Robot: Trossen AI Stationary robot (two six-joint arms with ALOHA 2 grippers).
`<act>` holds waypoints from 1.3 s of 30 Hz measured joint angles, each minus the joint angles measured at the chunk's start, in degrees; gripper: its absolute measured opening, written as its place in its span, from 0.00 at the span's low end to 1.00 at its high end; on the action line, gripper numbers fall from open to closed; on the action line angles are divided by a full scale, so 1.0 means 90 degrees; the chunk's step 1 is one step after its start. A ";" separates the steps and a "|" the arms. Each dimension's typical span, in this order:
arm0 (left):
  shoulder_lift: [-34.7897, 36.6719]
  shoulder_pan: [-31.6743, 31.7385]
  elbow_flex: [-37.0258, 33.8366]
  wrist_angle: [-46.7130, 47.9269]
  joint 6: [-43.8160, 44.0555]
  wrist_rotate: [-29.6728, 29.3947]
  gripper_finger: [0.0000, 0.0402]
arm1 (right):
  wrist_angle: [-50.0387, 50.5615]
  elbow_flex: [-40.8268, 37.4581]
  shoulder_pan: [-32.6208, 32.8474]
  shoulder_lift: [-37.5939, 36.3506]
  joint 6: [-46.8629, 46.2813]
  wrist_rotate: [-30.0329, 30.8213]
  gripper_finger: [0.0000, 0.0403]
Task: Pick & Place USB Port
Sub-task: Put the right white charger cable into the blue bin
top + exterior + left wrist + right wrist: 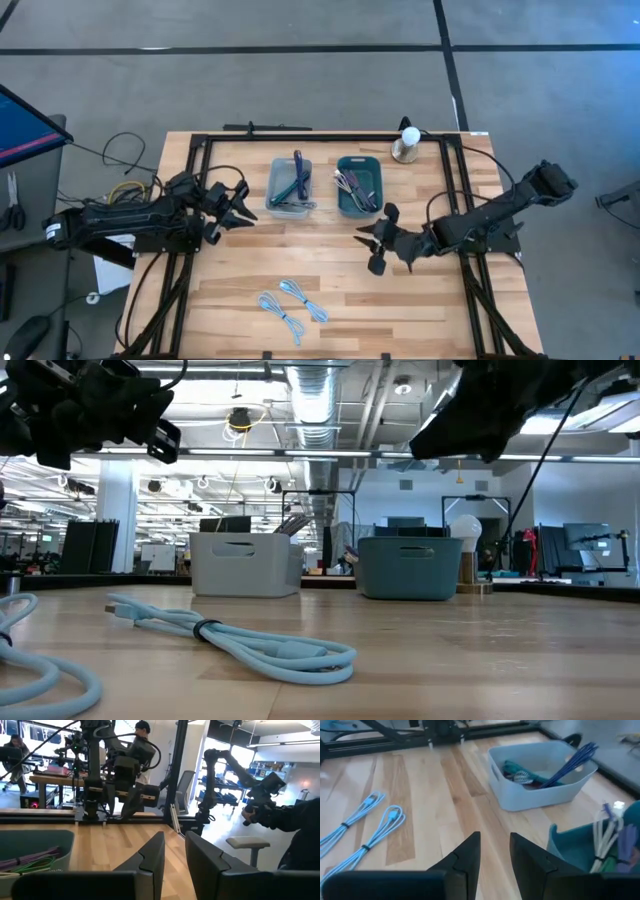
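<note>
The right gripper (377, 243) is hovering empty with its fingers spread apart, just in front of the teal bin (359, 186). The left gripper (240, 206) is waiting with its fingers parted too, holding nothing, just beside the grey bin (290, 187). Two light-blue USB cables (292, 308), each coiled and tied, are lying side by side on the wooden table (330, 290) near its front edge, well apart from both grippers.
</note>
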State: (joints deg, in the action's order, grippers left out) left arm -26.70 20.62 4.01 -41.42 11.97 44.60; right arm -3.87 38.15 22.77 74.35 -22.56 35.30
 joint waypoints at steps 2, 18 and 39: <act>0.0000 0.0000 0.0000 -0.0002 -0.0003 0.0000 0.19 | -0.0053 0.0000 -0.0195 0.0000 0.0138 -0.0341 0.24; 0.0001 0.0002 0.0007 -0.0072 -0.0015 0.0000 0.19 | -0.0920 0.0066 -0.1072 0.0616 -0.0736 -0.2284 0.24; -0.0002 0.0002 0.0012 -0.0169 0.0056 0.0002 0.19 | 0.4617 0.5182 -0.0940 0.3997 -0.1995 -0.3610 0.24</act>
State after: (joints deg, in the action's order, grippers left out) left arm -26.72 20.64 4.12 -42.94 12.47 44.62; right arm 37.68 84.79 14.31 110.32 -40.52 2.81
